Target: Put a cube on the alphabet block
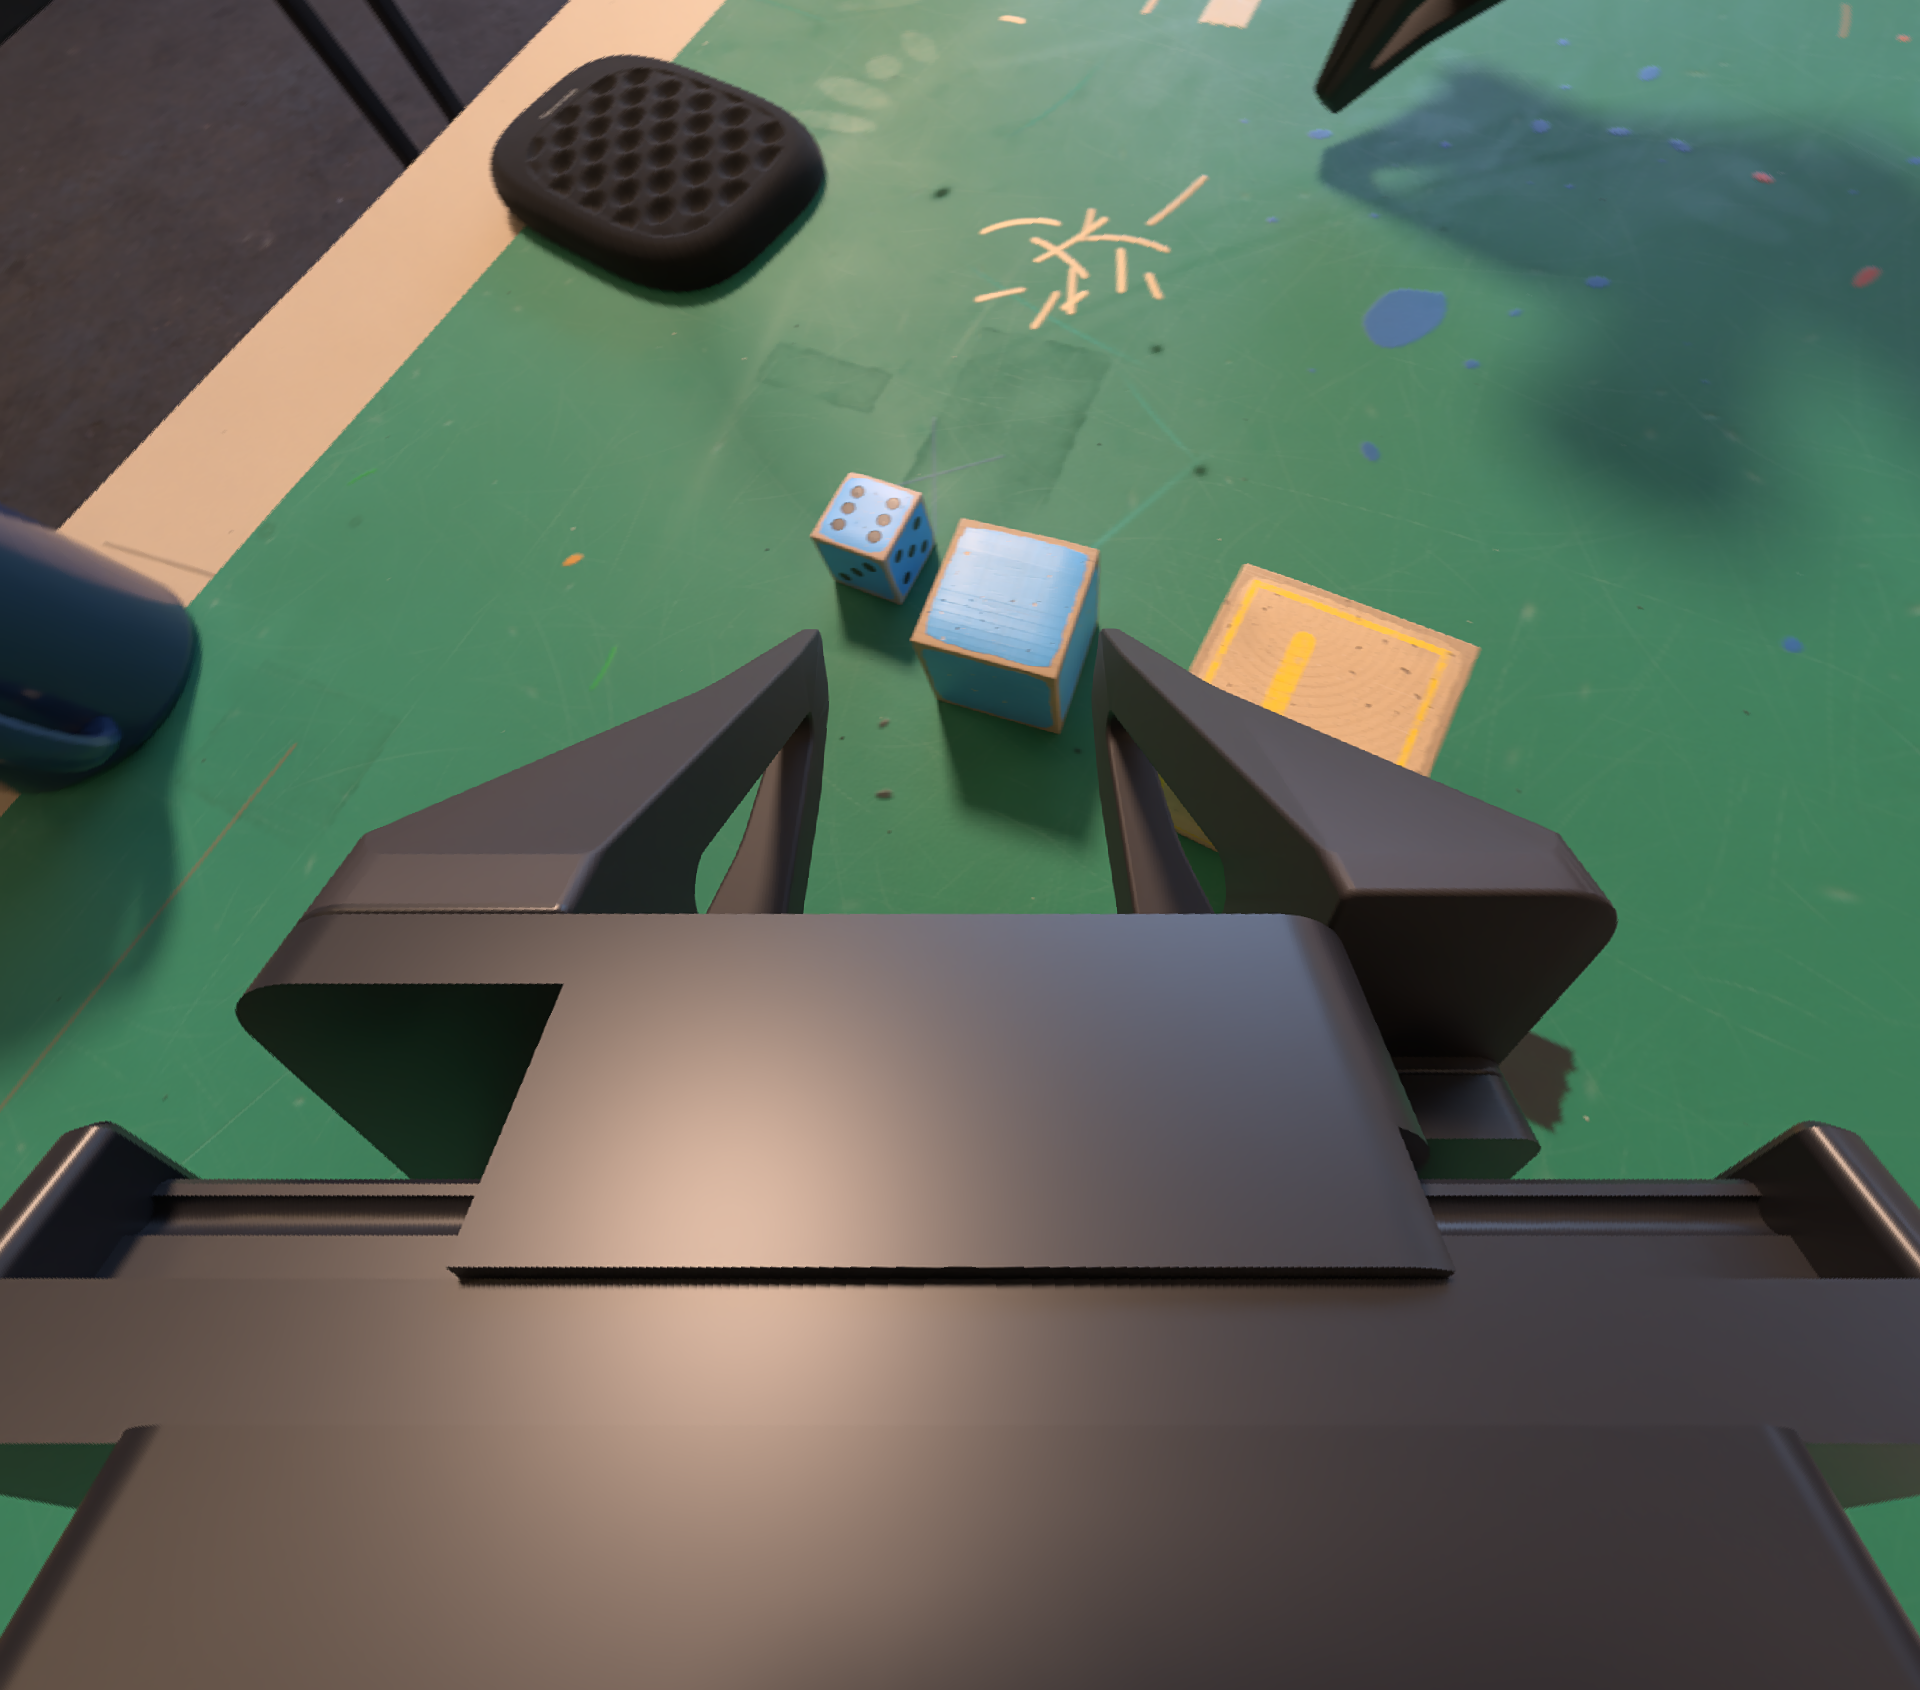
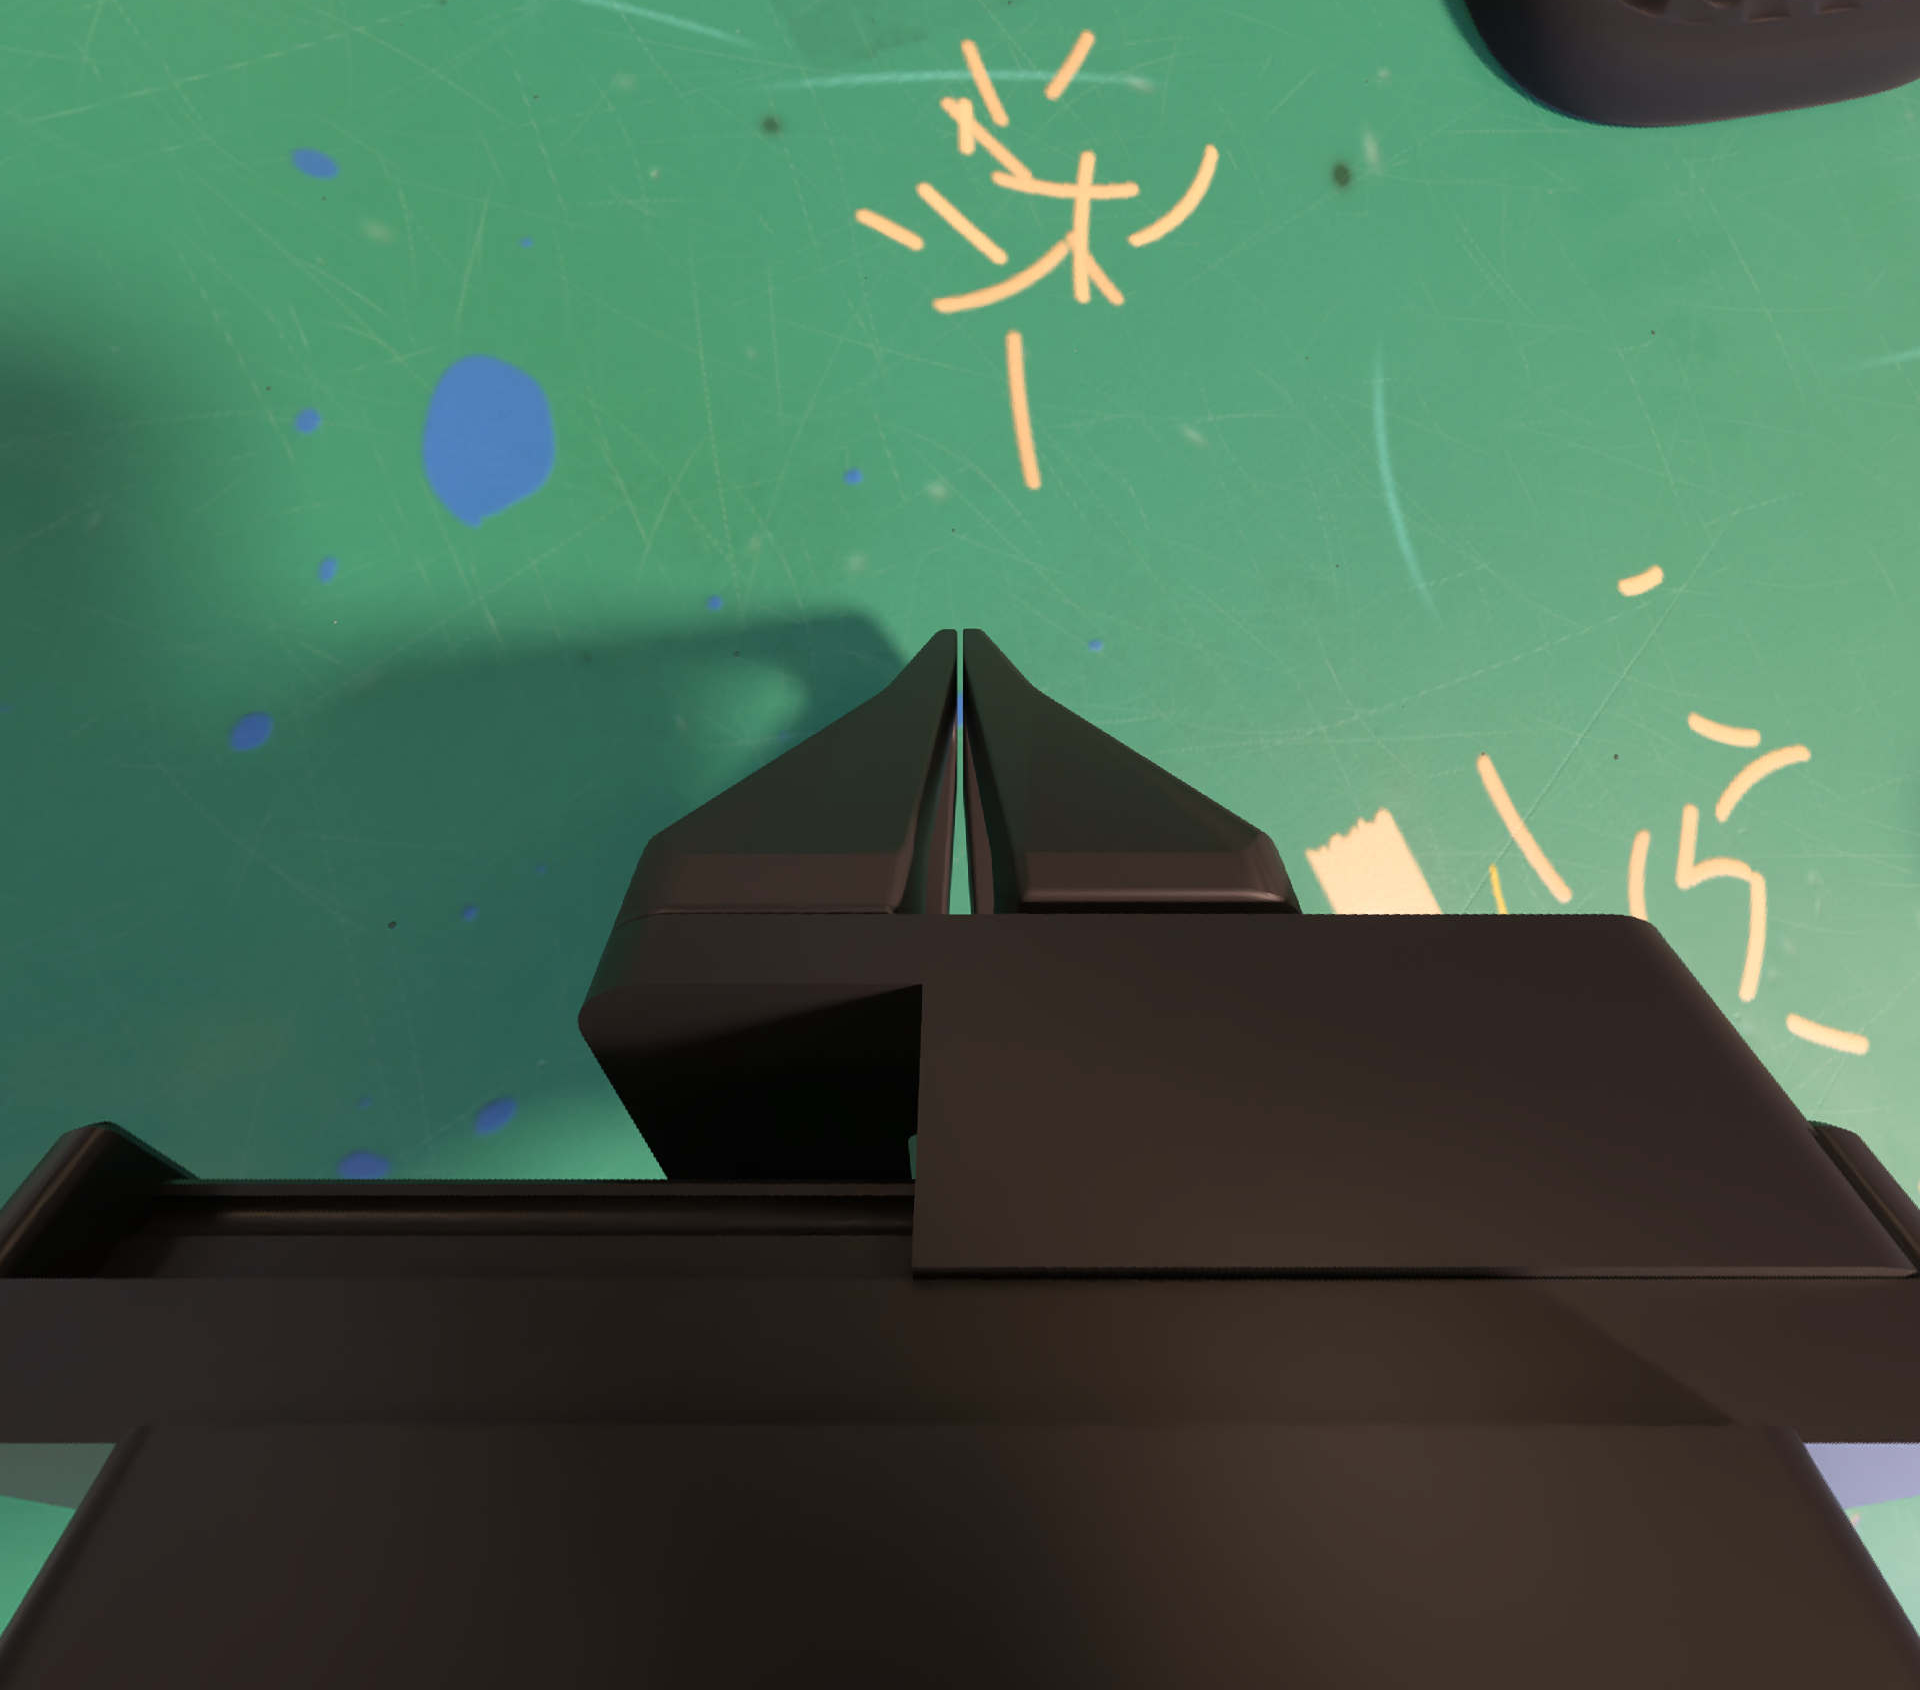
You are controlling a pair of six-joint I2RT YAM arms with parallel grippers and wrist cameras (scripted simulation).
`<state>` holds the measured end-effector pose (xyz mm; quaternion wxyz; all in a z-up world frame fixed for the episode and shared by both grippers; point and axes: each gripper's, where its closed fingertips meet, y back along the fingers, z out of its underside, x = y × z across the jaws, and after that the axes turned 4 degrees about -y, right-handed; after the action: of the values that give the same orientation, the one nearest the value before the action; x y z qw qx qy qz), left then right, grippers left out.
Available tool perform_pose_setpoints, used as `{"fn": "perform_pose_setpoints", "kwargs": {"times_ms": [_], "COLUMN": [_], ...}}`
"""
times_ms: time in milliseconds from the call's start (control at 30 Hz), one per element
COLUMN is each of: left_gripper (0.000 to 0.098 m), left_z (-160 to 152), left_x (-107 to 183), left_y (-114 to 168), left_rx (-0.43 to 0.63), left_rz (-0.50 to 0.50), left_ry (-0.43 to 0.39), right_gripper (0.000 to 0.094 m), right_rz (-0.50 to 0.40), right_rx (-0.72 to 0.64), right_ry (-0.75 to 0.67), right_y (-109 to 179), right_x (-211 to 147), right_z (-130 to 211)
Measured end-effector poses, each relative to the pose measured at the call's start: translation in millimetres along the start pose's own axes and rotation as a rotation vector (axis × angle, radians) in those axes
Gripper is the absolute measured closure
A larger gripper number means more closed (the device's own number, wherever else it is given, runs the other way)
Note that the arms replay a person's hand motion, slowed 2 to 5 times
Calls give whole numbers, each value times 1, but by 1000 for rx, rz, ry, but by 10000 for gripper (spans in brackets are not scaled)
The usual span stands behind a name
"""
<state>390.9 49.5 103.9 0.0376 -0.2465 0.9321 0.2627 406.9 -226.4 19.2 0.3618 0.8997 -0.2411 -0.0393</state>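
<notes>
Left gripper (image 1: pixel 961 653) spread wide nr blue cube (image 1: pixel 1008 624); risk: fingertip clips die (image 1: pixel 873 537), alphabet block (image 1: pixel 1340 669); right gripper (image 2: pixel 959 634) pinched closed, empty.

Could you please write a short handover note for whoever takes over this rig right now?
Left gripper: open, empty, poised with its fingers either side of the plain blue wooden cube, not yet closed on it.
Right gripper: shut, empty, over bare green mat, away from the blocks.
Things: the blue cube sits on the mat; a smaller blue die with dots is just beyond it to its left; the tan wooden alphabet block with yellow border lies to its right, partly behind the left gripper's finger.
Done: approach only.
Left: grasp the cube, lift it, set it on the alphabet block, release.
</notes>
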Motion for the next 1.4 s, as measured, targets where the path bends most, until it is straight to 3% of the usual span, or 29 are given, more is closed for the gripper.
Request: {"fn": "perform_pose_setpoints", "kwargs": {"times_ms": [433,700,933,1400], "left_gripper": [541,541,542,540], "left_z": [-11,-11,-10,-4], "left_x": [65,85,82,70], "left_y": [-7,-17,-19,-3], "left_rx": [-31,-61,-92,-65], "left_rz": [209,289,283,354], "left_ry": [-196,-292,-310,-258], "right_gripper": [930,930,930,930], "right_rz": [2,2,1,-5], "right_rx": [1,1,1,-2], "right_ry": [0,-1,1,5], "right_y": [0,0,0,0], "right_x": [1,1,0,-1], "right_z": [0,0,0,0]}}
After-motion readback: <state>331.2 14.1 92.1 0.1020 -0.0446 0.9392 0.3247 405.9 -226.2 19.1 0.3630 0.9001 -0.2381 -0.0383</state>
